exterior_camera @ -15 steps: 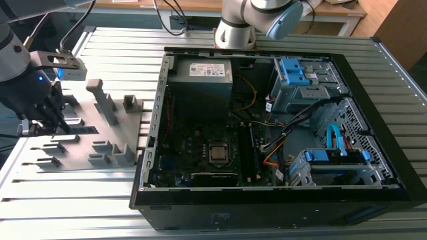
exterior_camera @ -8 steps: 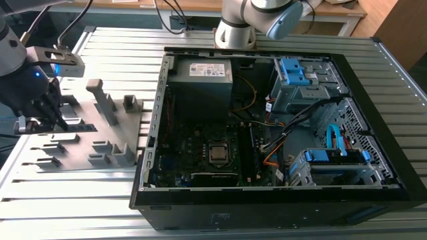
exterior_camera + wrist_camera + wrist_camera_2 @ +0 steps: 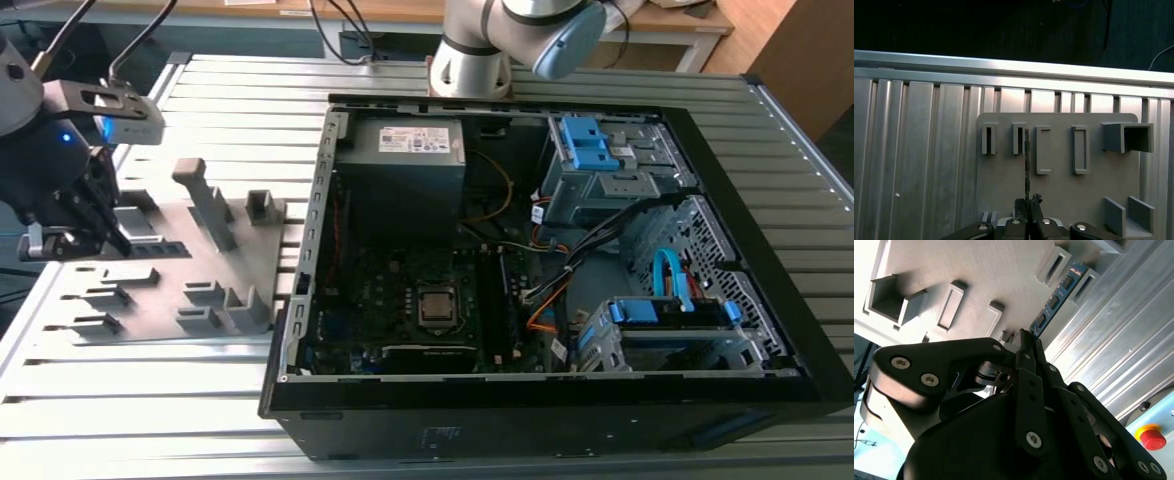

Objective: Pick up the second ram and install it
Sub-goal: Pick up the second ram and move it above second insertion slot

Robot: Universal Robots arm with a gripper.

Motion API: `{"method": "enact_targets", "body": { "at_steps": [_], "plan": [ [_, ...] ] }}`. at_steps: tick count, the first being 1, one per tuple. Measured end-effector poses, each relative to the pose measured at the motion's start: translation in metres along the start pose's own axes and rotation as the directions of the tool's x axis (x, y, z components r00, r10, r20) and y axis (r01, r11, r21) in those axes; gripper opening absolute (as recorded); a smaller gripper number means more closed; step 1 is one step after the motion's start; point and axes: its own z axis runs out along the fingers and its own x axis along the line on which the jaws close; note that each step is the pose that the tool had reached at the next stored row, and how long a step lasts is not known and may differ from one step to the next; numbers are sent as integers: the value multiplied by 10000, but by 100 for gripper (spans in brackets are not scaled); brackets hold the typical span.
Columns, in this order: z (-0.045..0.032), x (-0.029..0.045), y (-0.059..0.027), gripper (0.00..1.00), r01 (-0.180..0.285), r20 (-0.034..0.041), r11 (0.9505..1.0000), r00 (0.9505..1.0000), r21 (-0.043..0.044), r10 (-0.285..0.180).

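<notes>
One arm: the grey robot arm (image 3: 470,55) stands at the edge of the counter (image 3: 134,400), behind the computer case (image 3: 534,425) as the exterior view sees it.
End effector: the end effector (image 3: 107,238) hangs over the holder tray (image 3: 174,285) at the exterior view's left, well apart from the computer case.
End effector state: narrow. In the second wrist view its black fingers (image 3: 1026,370) sit close together, with one end of the second ram (image 3: 1056,300) gripped between them.
Second ram: a thin stick with a row of black chips, reaching from the fingertips out across the holder tray toward its upright blocks. In the first wrist view the second ram (image 3: 1027,165) shows edge-on as a dark line just beside a slotted block.
Contact with tray: it cannot be told whether the stick touches the tray or hangs free of it.
Holder tray: grey and flat, with upright blocks and open slots. It lies on the slatted metal counter near the edge at the exterior view's left.
Computer case: black, with its side open, lying across the counter's middle. Inside are the motherboard (image 3: 400,290), its processor socket (image 3: 434,308), a power supply (image 3: 407,160) and a blue flat cable (image 3: 667,275).
Red push-button: the red push-button (image 3: 1152,436) has a yellow base and sits beside the counter's slats in the second wrist view.
</notes>
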Motion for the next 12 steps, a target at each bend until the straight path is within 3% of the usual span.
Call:
{"method": "enact_targets", "body": {
  "at_steps": [12],
  "plan": [
    [-151, -7, 3, 14, 0, 1, 10000, 10000, 0, 0]
  ]
}}
